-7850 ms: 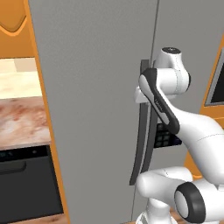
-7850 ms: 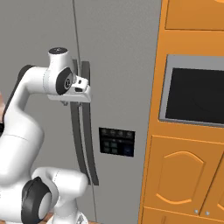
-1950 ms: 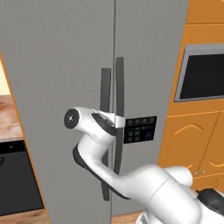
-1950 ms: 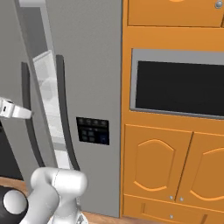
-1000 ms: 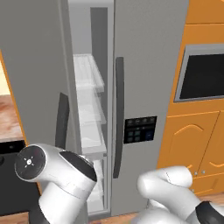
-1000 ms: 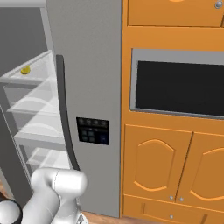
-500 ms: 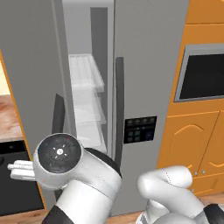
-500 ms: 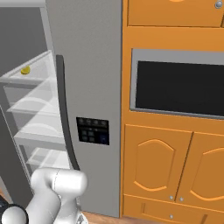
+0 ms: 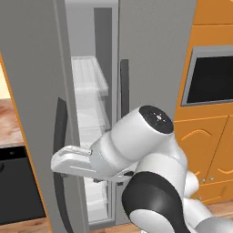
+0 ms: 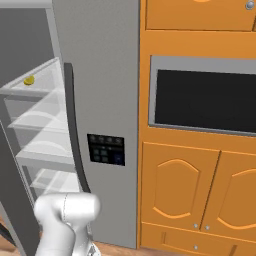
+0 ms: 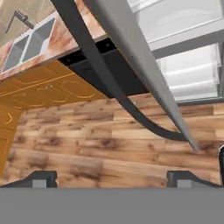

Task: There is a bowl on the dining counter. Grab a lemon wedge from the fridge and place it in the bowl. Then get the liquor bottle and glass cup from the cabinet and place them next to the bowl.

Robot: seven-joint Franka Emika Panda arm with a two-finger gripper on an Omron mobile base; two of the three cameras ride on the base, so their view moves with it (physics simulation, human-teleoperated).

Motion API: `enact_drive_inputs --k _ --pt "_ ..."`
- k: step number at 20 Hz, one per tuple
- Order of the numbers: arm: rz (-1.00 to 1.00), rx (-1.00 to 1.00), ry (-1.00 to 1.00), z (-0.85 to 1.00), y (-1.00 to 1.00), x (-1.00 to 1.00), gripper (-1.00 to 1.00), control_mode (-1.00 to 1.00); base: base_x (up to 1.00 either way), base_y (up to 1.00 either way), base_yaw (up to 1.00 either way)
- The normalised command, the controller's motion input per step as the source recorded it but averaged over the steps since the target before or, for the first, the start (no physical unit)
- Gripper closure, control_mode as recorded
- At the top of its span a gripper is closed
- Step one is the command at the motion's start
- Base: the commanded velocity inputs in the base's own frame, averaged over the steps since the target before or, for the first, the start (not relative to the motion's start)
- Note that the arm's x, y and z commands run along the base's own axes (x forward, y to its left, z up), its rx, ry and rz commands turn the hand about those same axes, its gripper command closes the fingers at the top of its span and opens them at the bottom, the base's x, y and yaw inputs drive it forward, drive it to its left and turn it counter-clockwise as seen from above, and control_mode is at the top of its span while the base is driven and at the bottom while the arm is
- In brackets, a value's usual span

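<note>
The grey fridge [image 10: 100, 75] stands with its left door [image 9: 32, 91] swung open and white shelves [image 9: 88, 82] showing inside. A tiny yellow lemon wedge [image 10: 29, 80] lies on the top shelf [image 10: 35, 87]. My gripper [image 9: 55, 164] reaches low and left, beside the open door's dark handle [image 9: 60, 136]. In the hand view my gripper [image 11: 114, 178] is open, its fingertips [image 11: 41, 177] far apart with nothing between them. That view looks past the door's lower edge [image 11: 144, 74] and its curved handle [image 11: 100, 74] at the wooden floor [image 11: 87, 144].
My bulky arm [image 9: 136, 150] fills the space in front of the fridge opening. A built-in oven [image 10: 205, 95] and orange cabinet doors [image 10: 175, 190] stand right of the fridge. A marbled counter [image 9: 7, 127] over a black appliance [image 9: 18, 186] lies to the left.
The arm has swung across in front of the fridge, and the hand now sits low by the open door's handle. The door stays open and the gripper stays open.
</note>
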Motion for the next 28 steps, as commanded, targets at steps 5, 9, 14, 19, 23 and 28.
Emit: enact_drive_inputs --k 5,9,14,19,23,28 --pt "0.04 0.28 0.0 0.0 -1.0 0.46 -1.0 -1.0 0.0 0.0 0.0" --pt "0.05 0.26 0.02 0.0 -0.85 0.76 -1.0 -1.0 0.0 0.0 0.0" --pt "0.08 0.25 0.04 0.0 -0.49 0.96 -1.0 -1.0 0.0 0.0 0.0" --pt "0.08 0.22 0.11 0.0 0.12 1.0 -1.0 -1.0 0.0 0.0 0.0" --pt "0.08 0.14 0.12 -0.06 0.53 0.85 -1.0 -1.0 0.0 0.0 0.0" --pt "0.08 0.1 0.15 -0.09 0.6 0.77 -1.0 -1.0 0.0 0.0 0.0"
